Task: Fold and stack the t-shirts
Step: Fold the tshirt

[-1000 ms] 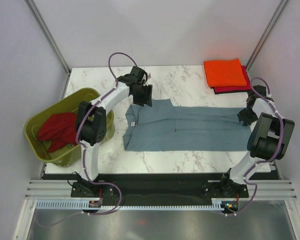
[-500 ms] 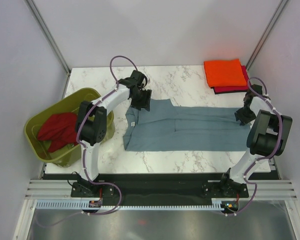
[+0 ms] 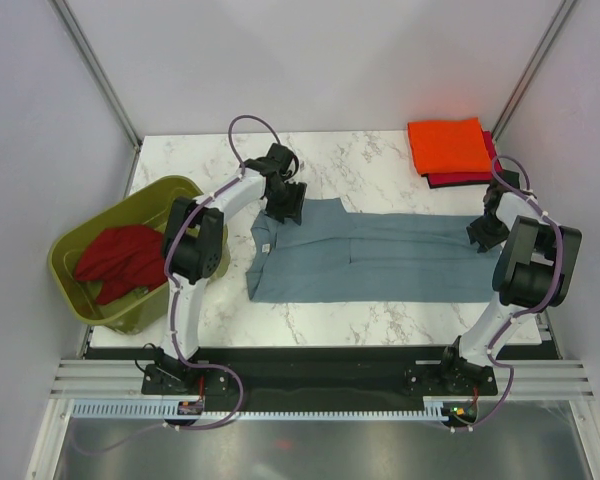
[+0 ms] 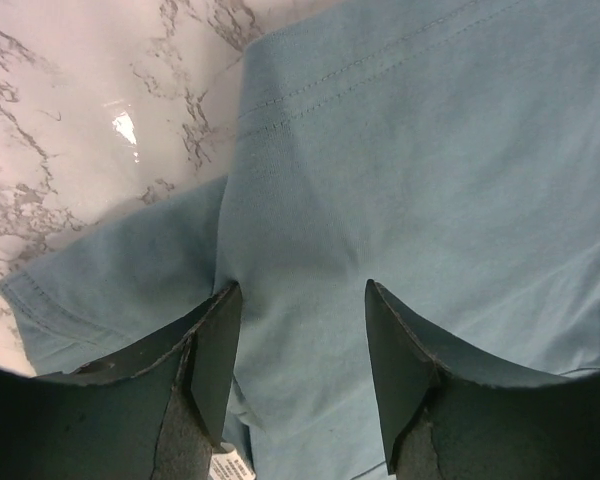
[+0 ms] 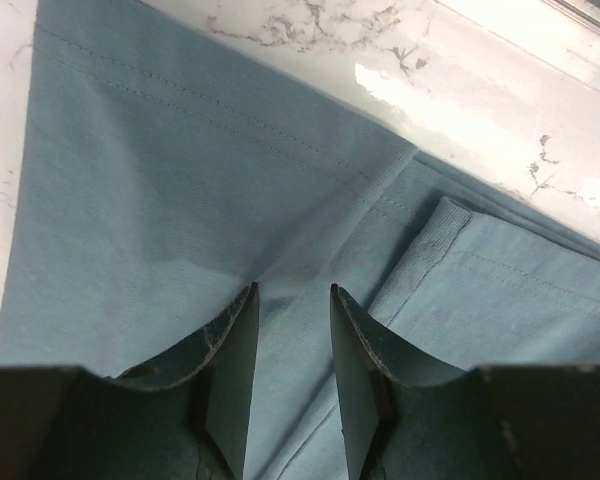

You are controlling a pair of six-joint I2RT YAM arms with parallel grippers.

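Observation:
A slate blue-grey t-shirt [image 3: 370, 258] lies spread lengthwise across the middle of the table. My left gripper [image 3: 286, 203] hovers over its far left corner. In the left wrist view its jaws [image 4: 300, 300] stand open, with flat cloth [image 4: 410, 150] beneath and nothing pinched. My right gripper [image 3: 484, 233] sits at the shirt's right end, open a narrower way [image 5: 293, 292] over the hem [image 5: 230, 130]. A folded orange t-shirt [image 3: 448, 145] rests on a folded magenta-red one [image 3: 472, 178] at the back right. A dark red t-shirt [image 3: 115, 255] lies crumpled in the tub.
The olive-green plastic tub [image 3: 85, 300] hangs off the table's left edge beside the left arm. Grey walls and metal posts close in the back and sides. Bare marble [image 3: 370, 160] shows behind the blue shirt and in front of it [image 3: 380, 320].
The left arm's wrist has shifted slightly and its jaws have widened a little. The right gripper has hardly moved at the shirt's right end. The shirt lies as before.

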